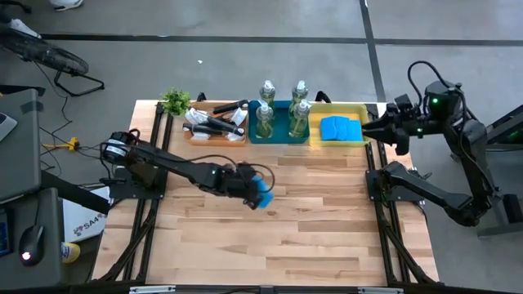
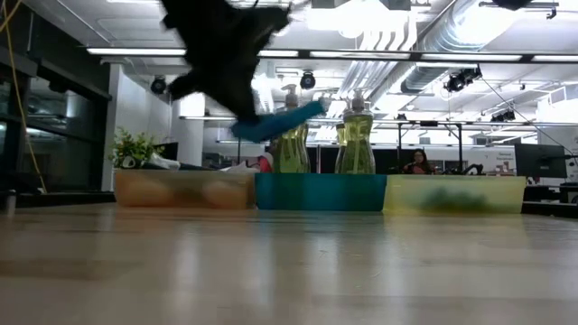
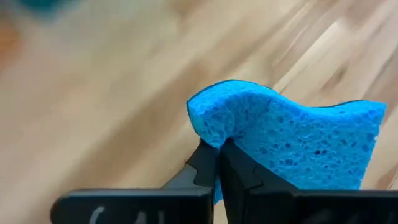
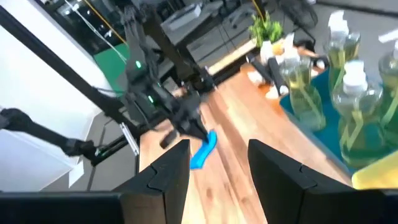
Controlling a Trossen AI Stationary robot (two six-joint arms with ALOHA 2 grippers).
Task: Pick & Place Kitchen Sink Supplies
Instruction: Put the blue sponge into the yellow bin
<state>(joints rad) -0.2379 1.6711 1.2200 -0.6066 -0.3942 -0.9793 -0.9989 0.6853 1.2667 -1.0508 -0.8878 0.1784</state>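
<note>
Sponge edge pinched, hidden between left gripper fingers

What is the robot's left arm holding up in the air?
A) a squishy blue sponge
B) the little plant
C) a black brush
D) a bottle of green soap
A: the left gripper has its jaws pinched shut on the edge of a blue sponge, and the low view shows that sponge lifted clear of the table.

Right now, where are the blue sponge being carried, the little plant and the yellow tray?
blue sponge [image 3: 292, 140]: left wrist view, its porous face.
little plant [image 1: 175, 101]: high view, its leaves.
yellow tray [image 1: 314, 131]: high view, its left rim.
</note>
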